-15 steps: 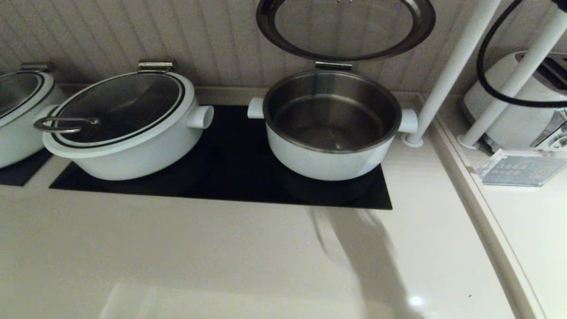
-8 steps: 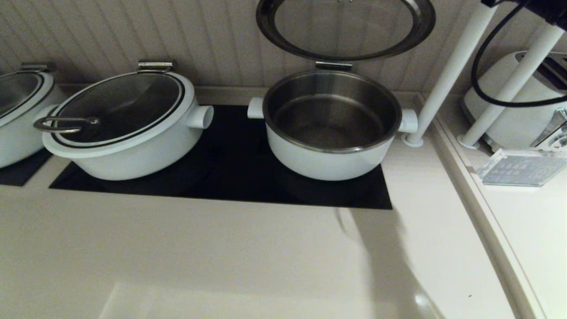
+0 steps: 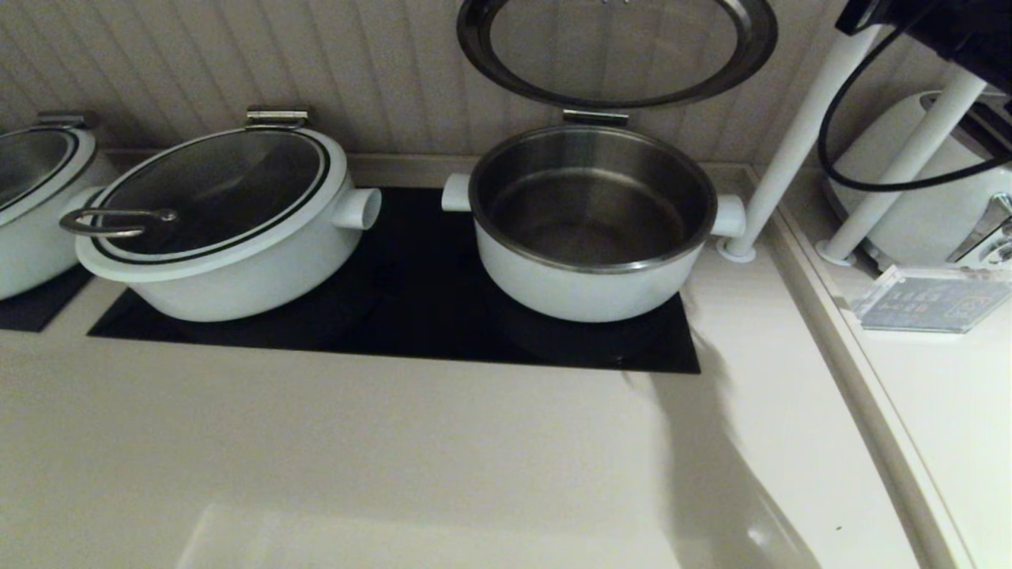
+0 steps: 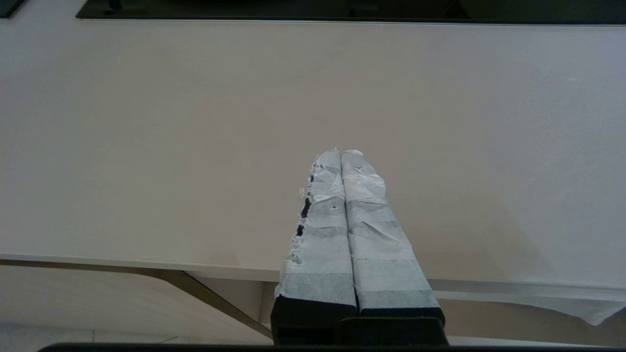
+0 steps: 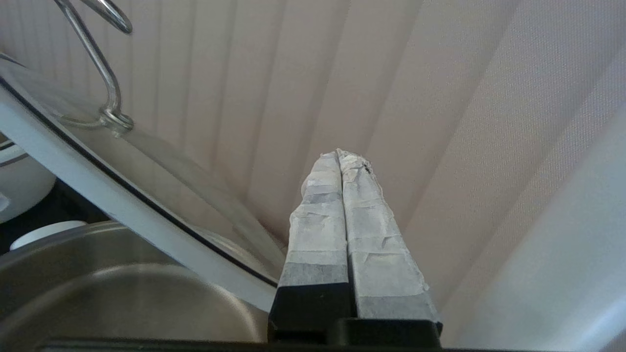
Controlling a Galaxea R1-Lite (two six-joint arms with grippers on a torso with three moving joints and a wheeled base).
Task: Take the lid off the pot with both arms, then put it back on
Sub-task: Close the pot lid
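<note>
The pale surface (image 3: 395, 458) fills most of the head view, with a black cooktop panel (image 3: 411, 316) set along its far edge. On that panel, toward the far right corner, stands the pot (image 3: 589, 292), open, its steel interior bare and 2 white stub handles sticking out to either side. The lid (image 3: 617, 51) stands raised on its hinge bracket (image 3: 594, 117) behind the pot, close to the ribbed wall (image 3: 356, 71); whether it touches the wall cannot be told. Its wire handle shows in the right wrist view. To the left on the same panel sits a wider white pot (image 3: 229, 229) with its loop-handled lid shut, and a 3rd pot (image 3: 35, 197) shows at the far left edge. Beyond the right edge, a toaster (image 3: 925, 190) and a clear acrylic stand (image 3: 933, 300) sit on a side counter behind 2 white poles (image 3: 798, 134).

The right gripper (image 5: 345, 156) hangs beside the raised lid's rim, near the wall, its 2 tape-wrapped fingers pressed together on nothing. The left gripper (image 4: 341, 152) hovers over the surface's near edge, fingers likewise pressed together and empty.
</note>
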